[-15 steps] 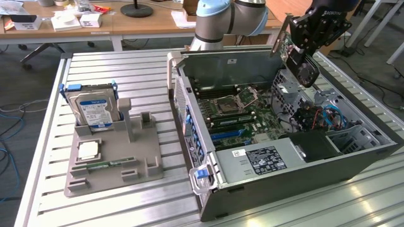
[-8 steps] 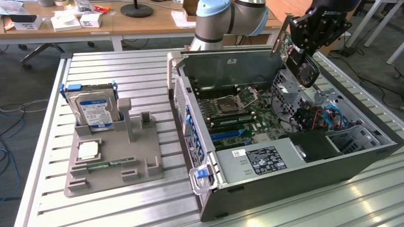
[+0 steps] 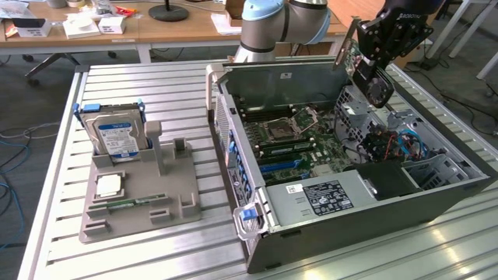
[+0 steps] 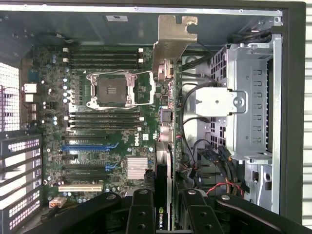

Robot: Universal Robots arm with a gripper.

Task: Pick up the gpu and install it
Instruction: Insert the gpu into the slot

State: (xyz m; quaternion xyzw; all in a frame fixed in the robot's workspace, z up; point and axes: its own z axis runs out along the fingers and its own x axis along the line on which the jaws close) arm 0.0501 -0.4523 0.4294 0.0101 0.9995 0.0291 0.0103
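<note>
Gripper [image 3: 385, 44] is clamped on the gpu [image 3: 372, 79] and holds it in the air over the open case [image 3: 435, 198]. The card's thin edge faces the motherboard [image 3: 304, 146], I think so that it can meet a slot. The gpu is flat and thin, black, with a round fan and a silver bracket [image 4: 173, 39] at one end. The case lies on the worktop [image 3: 155, 87].

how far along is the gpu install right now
Done: the pickup. The gpu is lifted and clamped in the end effector.
In hand: the card hangs above the open computer case, clear of the motherboard.
Left: seating it. The blue expansion slots are empty and the card sits in none of them.
</note>
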